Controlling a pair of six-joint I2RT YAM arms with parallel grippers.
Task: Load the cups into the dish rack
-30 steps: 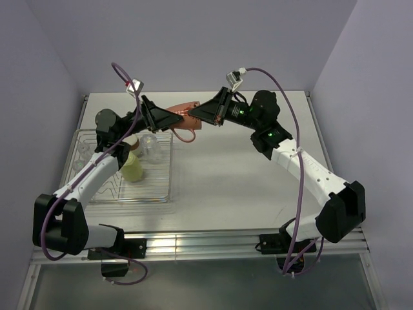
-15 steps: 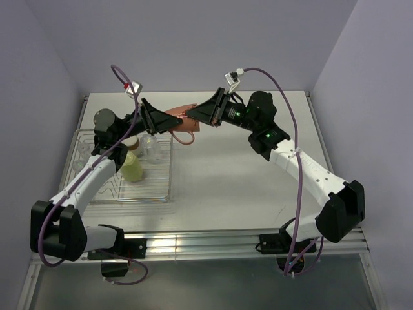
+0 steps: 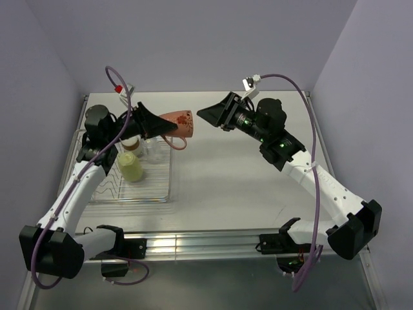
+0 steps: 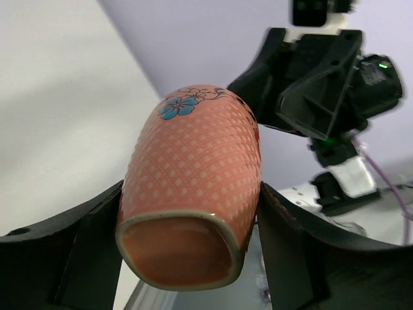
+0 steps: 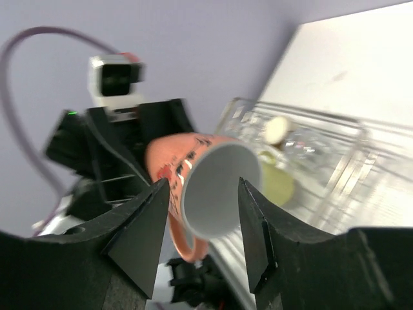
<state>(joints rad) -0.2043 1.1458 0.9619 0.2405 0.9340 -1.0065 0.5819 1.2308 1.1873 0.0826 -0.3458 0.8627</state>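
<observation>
1. Top external: left gripper (image 3: 169, 126) pinches the salmon-orange mug (image 3: 179, 121) across its body. The mug lies sideways in the air, off the table (image 3: 245, 174).
2. Mug position is roughly 11 o'clock from table centre, just past the 1 o'clock corner of the dish rack (image 3: 170, 184). Its handle hangs toward 6 o'clock.
3. Left wrist view: the mug base faces the camera, with one finger (image 4: 64, 258) pressed on each side wall. Blue flower print (image 4: 177, 107) is on the upper side.
4. Right gripper (image 3: 210, 115) is at 3 o'clock of the mug, near but apart, with fingers spread and nothing between them. In the right wrist view the mug's open mouth shows through the gap.
5. Rack sits on the table's 9 o'clock side. Inside:
   - pale yellow-green mug (image 3: 131, 169)
   - brown-and-cream cup (image 3: 131, 143) at its 12 o'clock; can't tell if they touch
   - clear glass tumbler (image 3: 153, 147) at 3 o'clock of that cup
   - second tumbler (image 3: 84, 150) near the rack's 10 o'clock corner
</observation>
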